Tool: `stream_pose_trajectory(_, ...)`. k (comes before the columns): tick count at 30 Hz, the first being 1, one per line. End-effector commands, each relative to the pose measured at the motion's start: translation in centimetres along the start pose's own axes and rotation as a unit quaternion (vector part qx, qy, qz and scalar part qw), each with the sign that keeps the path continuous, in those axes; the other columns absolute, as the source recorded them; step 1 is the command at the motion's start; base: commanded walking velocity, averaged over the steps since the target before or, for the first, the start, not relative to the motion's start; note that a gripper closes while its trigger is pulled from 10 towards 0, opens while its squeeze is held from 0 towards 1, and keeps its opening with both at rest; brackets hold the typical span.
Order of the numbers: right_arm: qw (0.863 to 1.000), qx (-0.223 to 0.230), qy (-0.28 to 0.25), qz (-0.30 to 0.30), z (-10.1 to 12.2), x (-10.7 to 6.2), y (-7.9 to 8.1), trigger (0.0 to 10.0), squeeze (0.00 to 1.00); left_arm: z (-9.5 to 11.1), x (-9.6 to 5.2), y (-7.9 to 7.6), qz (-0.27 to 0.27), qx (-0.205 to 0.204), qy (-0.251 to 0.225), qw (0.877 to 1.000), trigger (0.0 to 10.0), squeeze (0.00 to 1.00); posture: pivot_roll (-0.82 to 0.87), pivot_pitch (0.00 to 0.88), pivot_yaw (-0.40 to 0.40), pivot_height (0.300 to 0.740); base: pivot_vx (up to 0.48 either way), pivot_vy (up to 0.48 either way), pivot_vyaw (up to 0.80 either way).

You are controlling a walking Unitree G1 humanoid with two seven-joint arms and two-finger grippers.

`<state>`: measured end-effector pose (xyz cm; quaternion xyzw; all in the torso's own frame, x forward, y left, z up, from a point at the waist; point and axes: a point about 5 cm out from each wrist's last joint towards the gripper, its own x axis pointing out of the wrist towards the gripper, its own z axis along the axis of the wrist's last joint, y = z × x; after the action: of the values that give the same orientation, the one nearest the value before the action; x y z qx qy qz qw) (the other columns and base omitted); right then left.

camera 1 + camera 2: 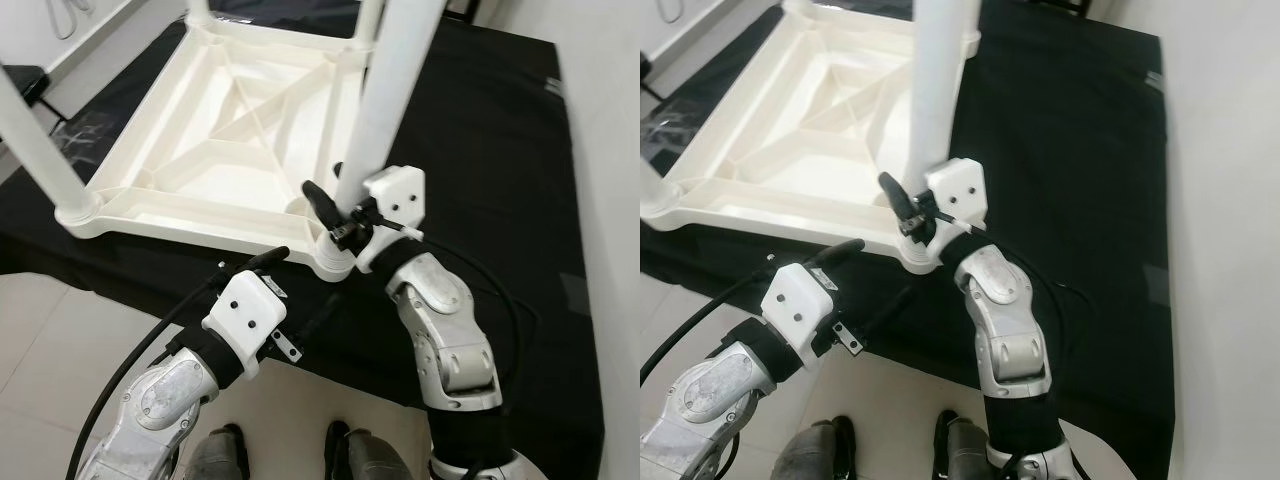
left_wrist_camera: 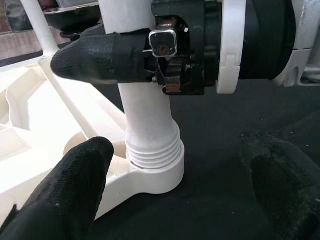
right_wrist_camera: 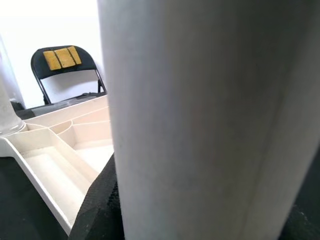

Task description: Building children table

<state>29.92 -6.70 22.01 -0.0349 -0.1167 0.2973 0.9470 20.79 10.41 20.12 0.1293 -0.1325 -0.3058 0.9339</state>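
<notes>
white plastic tabletop (image 1: 215,140) lies upside down on a black cloth (image 1: 480,130), ribbed underside up. the right gripper (image 1: 338,213) is clamped round the near-corner leg (image 1: 385,95) low on its shaft, just above the corner socket (image 2: 155,172); in the left wrist view the leg's threaded end sits in that socket with several ridges showing above the rim, so i judge it only partly screwed home. the left gripper (image 2: 165,185) hovers just before the same corner with its fingers (image 2: 75,187) spread apart, holding nothing, one on either side of the socket. another leg (image 1: 40,150) stands in the left corner, and two more rise at the far corners, cut off by the frame. as i read it, all four legs are in place; what remains is tightening this one, then turning the table onto its feet.
</notes>
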Motion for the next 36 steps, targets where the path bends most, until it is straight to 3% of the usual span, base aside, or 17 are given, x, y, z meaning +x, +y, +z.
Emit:
stream_pose_trajectory(1, 0.995, 0.024, 0.099, 0.0, -4.0, -0.6, -0.1, 10.0, 0.0, -0.2, -0.1, -0.3, -0.01, 0.001, 0.003, 1.0, 10.0, 0.0, 0.09, 0.257, -0.083, 0.74, 0.0, 0.0, 0.0)
stream_pose_trajectory(2, 0.995, 0.025, 0.093, 0.002, -3.8, -0.5, -0.4, 10.0, 0.0, -0.1, -0.1, -0.3, -0.009, 0.001, 0.002, 1.0, 10.0, 0.0, 0.09, 0.257, -0.083, 0.74, 0.0, 0.0, 0.0)
stream_pose_trajectory(3, 0.996, 0.027, 0.084, 0.009, -3.3, -0.2, -0.4, 10.0, 0.79, -0.1, 0.0, -0.3, -0.01, 0.001, 0.001, 1.0, 10.0, 0.0, 0.09, 0.256, -0.082, 0.74, 0.0, 0.0, 0.0)
stream_pose_trajectory(4, 0.996, 0.038, 0.07, 0.047, -2.6, 0.3, -0.2, 10.0, 1.0, -0.1, 0.0, -0.2, -0.01, 0.002, 0.0, 1.0, 10.0, 0.0, 0.09, 0.26, -0.081, 0.74, 0.0, 0.0, 0.0)
stream_pose_trajectory(10, 0.984, 0.009, 0.008, 0.178, 0.0, 1.4, -0.1, 10.0, 1.0, -0.1, 0.1, -0.3, -0.013, 0.001, 0.001, 1.0, 10.0, 0.0, 0.09, 0.261, -0.084, 0.74, 0.0, 0.0, 0.0)
stream_pose_trajectory(11, 0.972, 0.002, -0.005, 0.234, 0.8, 1.6, -0.4, 10.0, 0.7, -0.2, 0.0, -0.4, -0.017, 0.002, 0.004, 1.0, 10.0, 0.0, 0.1, 0.261, -0.086, 0.74, 0.0, 0.0, 0.0)
stream_pose_trajectory(12, 0.959, -0.007, -0.016, 0.282, 1.5, 1.7, -0.6, 10.0, 0.0, -0.3, 0.0, -0.5, -0.019, 0.002, 0.006, 1.0, 10.0, 0.0, 0.1, 0.261, -0.087, 0.74, 0.0, 0.0, 0.0)
stream_pose_trajectory(14, 0.959, -0.007, -0.016, 0.282, 1.5, 1.7, -0.6, 10.0, 0.0, -0.3, 0.0, -0.5, -0.019, 0.002, 0.006, 1.0, 10.0, 0.0, 0.1, 0.261, -0.087, 0.74, 0.0, 0.0, 0.0)
stream_pose_trajectory(16, 0.93, -0.014, -0.013, 0.367, 2.0, 1.9, -1.0, 10.0, 0.0, -0.3, -0.2, -0.4, -0.022, 0.011, 0.012, 1.0, 10.0, 0.0, 0.13, 0.265, -0.092, 0.74, 0.0, 0.0, 0.0)
stream_pose_trajectory(19, 0.899, -0.004, 0.001, 0.437, 2.0, 2.3, -1.8, 10.0, 0.0, -0.3, -0.4, -0.3, -0.022, 0.016, 0.017, 0.999, 10.0, 0.0, 0.14, 0.266, -0.092, 0.74, 0.0, 0.0, 0.0)
stream_pose_trajectory(23, 0.898, -0.008, 0.008, 0.44, 2.2, 3.5, -2.9, 10.0, 0.0, -0.2, -0.4, -0.4, -0.024, 0.016, 0.017, 0.999, 10.0, 0.0, 0.15, 0.269, -0.091, 0.74, 0.0, 0.0, 0.0)
stream_pose_trajectory(24, 0.898, -0.01, 0.008, 0.439, 2.4, 3.9, -3.2, 8.5, 0.0, -0.2, -0.5, -0.4, -0.025, 0.016, 0.017, 0.999, 10.0, 0.0, 0.15, 0.273, -0.09, 0.74, 0.0, 0.0, 0.0)
stream_pose_trajectory(26, 0.897, -0.011, 0.007, 0.443, 2.5, 4.2, -3.4, 8.5, 0.0, -0.1, -0.5, -0.4, -0.026, 0.015, 0.017, 0.999, 10.0, 0.0, 0.15, 0.273, -0.09, 0.74, 0.0, 0.0, 0.0)
stream_pose_trajectory(27, 0.896, -0.012, 0.007, 0.444, 2.6, 4.5, -3.5, 3.3, 0.0, -0.2, -0.5, -0.5, -0.027, 0.015, 0.018, 0.999, 10.0, 0.0, 0.15, 0.276, -0.09, 0.74, 0.0, 0.0, 0.0)
stream_pose_trajectory(28, 0.896, -0.012, 0.007, 0.444, 2.6, 4.5, -3.5, 3.3, 0.0, -0.2, -0.5, -0.5, -0.027, 0.015, 0.018, 0.999, 10.0, 0.0, 0.15, 0.276, -0.09, 0.74, 0.0, 0.0, 0.0)
stream_pose_trajectory(30, 0.896, -0.016, 0.008, 0.443, 2.5, 4.7, -3.8, 0.0, 0.0, -0.2, -0.6, -0.6, -0.028, 0.015, 0.019, 0.999, 10.0, 0.0, 0.15, 0.278, -0.09, 0.74, 0.0, 0.0, 0.0)
stream_pose_trajectory(36, 0.899, -0.013, 0.021, 0.438, 1.4, 4.3, -4.7, 0.0, 0.0, -0.1, -0.6, -0.7, -0.032, 0.009, 0.018, 0.999, 10.0, 0.0, 0.14, 0.283, -0.092, 0.74, 0.0, 0.0, 0.0)
